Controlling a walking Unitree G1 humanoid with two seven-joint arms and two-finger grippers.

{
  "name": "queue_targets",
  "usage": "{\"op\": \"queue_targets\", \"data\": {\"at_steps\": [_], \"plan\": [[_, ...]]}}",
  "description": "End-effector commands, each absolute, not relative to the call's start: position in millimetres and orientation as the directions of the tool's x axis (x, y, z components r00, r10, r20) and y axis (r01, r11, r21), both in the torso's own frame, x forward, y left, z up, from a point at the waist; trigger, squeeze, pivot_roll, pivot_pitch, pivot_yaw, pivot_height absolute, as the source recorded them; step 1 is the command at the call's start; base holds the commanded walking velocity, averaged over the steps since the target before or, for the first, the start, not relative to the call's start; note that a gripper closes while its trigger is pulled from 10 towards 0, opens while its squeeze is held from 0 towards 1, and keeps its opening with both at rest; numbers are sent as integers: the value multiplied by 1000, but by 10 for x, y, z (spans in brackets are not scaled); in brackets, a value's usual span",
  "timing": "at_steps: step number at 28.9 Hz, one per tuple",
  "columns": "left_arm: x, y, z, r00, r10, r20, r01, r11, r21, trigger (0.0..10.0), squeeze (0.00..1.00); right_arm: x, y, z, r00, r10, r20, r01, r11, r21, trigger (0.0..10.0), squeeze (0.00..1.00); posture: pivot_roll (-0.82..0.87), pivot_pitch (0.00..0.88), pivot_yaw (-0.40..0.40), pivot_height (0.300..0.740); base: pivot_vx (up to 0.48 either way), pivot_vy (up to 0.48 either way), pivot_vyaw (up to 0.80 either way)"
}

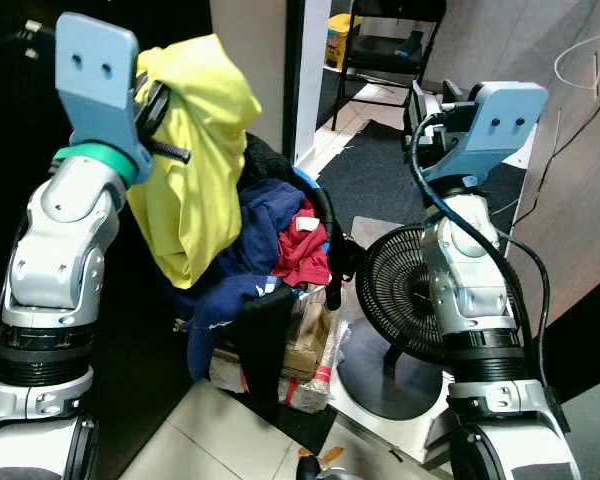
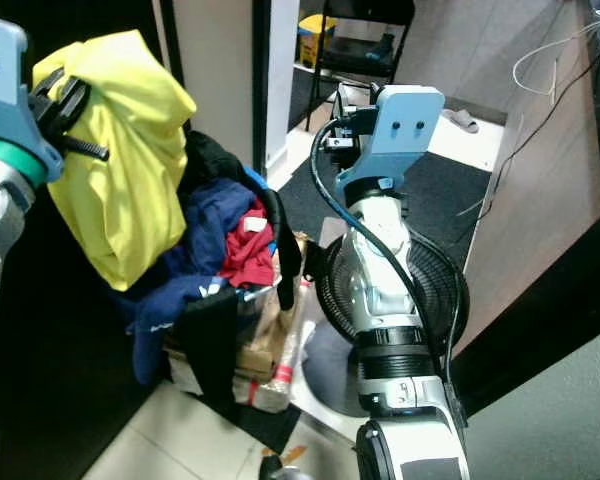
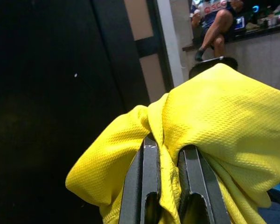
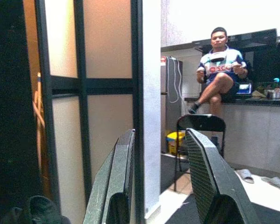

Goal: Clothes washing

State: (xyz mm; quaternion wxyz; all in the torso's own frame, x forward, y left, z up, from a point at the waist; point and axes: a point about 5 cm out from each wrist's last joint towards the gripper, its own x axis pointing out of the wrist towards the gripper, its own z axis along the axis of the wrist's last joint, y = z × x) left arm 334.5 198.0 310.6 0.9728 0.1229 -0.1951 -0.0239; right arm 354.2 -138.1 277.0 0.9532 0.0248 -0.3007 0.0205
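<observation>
Yellow shirt point(image 1: 192, 150) hangs pinched in the left gripper point(image 3: 167, 186) (right gripper point(image 4: 165, 182) parted, holding nothing).

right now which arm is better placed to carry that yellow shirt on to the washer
Left. The left gripper is shut on the yellow shirt, lifted above the clothes pile. The right gripper is open and empty, raised beside the fan.

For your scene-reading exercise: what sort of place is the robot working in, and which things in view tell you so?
Probably a lived-in home, near a kitchen: a heap of clothes beside a floor fan, a folding chair beyond, and the left gripper lifting a yellow garment.
</observation>
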Motion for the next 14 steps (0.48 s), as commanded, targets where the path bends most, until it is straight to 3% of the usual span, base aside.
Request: {"op": "queue_targets", "data": {"at_steps": [1, 14], "plan": [[3338, 2028, 3105, 917, -79, 390, -26, 966, 255, 10000, 0, 3522, -1418, 2830, 807, 20, 590, -48, 998, 31, 10000, 0, 34, 0, 50, 740, 0, 0, 0], [3321, 2203, 3194, 904, -9, 427, -91, 973, 213, 10000, 0, 3508, -1511, 2876, 803, 20, 596, -26, 1000, 2, 10000, 0, 22, 0, 35, 740, 0, 0, 0]]}}
